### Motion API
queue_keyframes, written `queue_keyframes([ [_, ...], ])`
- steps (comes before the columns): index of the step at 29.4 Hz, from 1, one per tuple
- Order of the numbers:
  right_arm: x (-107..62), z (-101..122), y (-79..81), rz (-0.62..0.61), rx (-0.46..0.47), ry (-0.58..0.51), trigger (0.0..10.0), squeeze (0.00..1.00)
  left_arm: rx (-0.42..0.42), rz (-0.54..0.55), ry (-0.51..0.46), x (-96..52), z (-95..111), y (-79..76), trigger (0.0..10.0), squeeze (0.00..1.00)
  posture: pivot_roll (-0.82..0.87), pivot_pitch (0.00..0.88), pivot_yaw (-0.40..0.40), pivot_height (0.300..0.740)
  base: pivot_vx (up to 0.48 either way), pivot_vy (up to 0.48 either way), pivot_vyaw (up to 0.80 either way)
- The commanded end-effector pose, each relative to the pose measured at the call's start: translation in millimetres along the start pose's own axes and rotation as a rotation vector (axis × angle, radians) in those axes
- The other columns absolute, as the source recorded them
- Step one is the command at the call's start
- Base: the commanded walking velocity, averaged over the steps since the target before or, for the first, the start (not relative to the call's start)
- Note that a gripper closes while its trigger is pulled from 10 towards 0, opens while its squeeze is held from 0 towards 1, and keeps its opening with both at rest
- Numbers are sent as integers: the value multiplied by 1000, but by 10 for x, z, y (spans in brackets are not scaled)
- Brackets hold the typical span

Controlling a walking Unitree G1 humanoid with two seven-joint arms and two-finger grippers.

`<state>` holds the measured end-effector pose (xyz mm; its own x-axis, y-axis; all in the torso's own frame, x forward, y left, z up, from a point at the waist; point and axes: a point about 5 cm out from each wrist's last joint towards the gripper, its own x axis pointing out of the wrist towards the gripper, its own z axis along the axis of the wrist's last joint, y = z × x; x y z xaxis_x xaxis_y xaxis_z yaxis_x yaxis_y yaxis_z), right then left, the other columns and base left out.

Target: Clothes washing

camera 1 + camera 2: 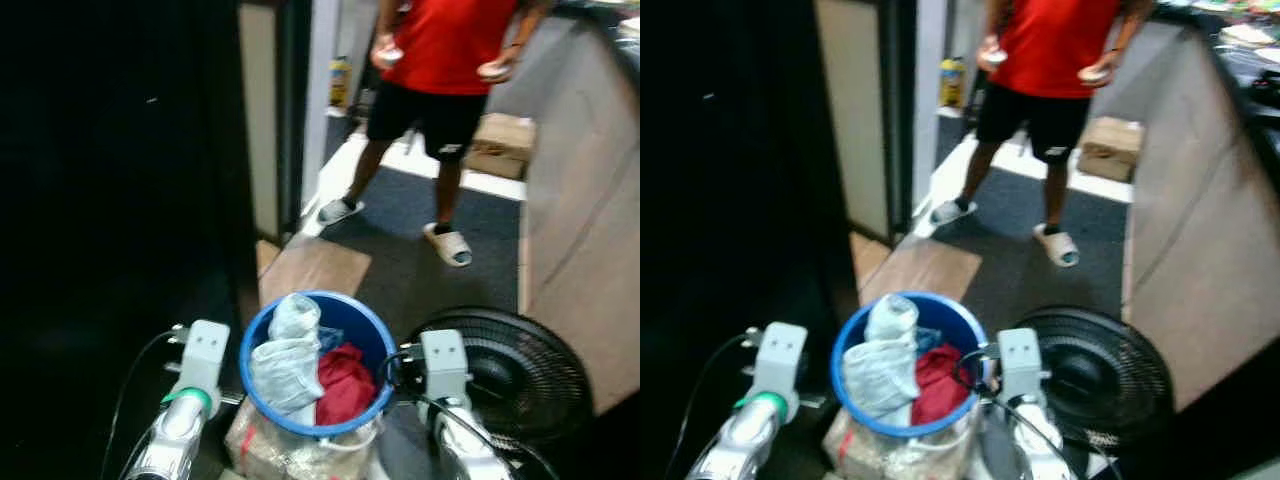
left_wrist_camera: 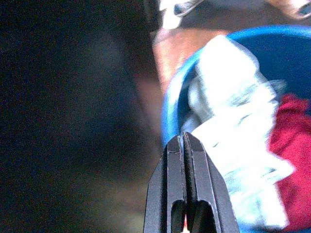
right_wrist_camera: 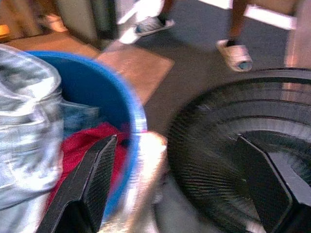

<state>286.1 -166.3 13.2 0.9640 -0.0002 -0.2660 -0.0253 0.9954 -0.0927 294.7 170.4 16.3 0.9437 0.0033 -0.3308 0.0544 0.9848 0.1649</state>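
— Where is the washing sitting?

— In the blue bucket [image 1: 352, 318], which is sitting between the two arms. The left pincer [image 2: 185, 141] is resting at the bucket's rim on one side, its two black fingers pressed flat together with nothing between them. The right pincer [image 3: 187, 167] is standing spread wide on the other side, one finger [image 3: 92, 182] lying against the bucket's rim and wall, the other finger [image 3: 269, 179] hanging over the black fan [image 1: 520, 370].

— What is in the bucket?

— A pale blue garment [image 1: 287, 358] is bunching up just beyond the left pincer's tips, and a red cloth [image 1: 345, 382] is lying beside it, nearer the right pincer. Some crinkled plastic wrapping [image 1: 275, 445] is showing under the bucket.

— And further out?

— A person in a red shirt [image 1: 450, 40] and black shorts is standing well beyond both pincers on the dark carpet [image 1: 410, 270], wearing slippers. A cardboard box [image 1: 503, 144] is sitting on the floor near them, and a brown mat [image 1: 315, 268] is lying just past the bucket.
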Motion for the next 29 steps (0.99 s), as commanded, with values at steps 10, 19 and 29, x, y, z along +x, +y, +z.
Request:
queue_keyframes([
  [10,-12,-26,81,20,0,6,10000,0,7,10,54,-54,-148,43,10000,0,21,0,27,740,0,0,0],
  [19,-8,-14,102,37,-21,-2,10000,0,14,9,59,-53,-155,45,10000,0,22,0,27,740,0,0,0],
  [29,35,164,210,73,-53,-89,10000,0,10,-18,51,-60,-155,-18,10000,0,25,0,26,740,0,0,0],
])
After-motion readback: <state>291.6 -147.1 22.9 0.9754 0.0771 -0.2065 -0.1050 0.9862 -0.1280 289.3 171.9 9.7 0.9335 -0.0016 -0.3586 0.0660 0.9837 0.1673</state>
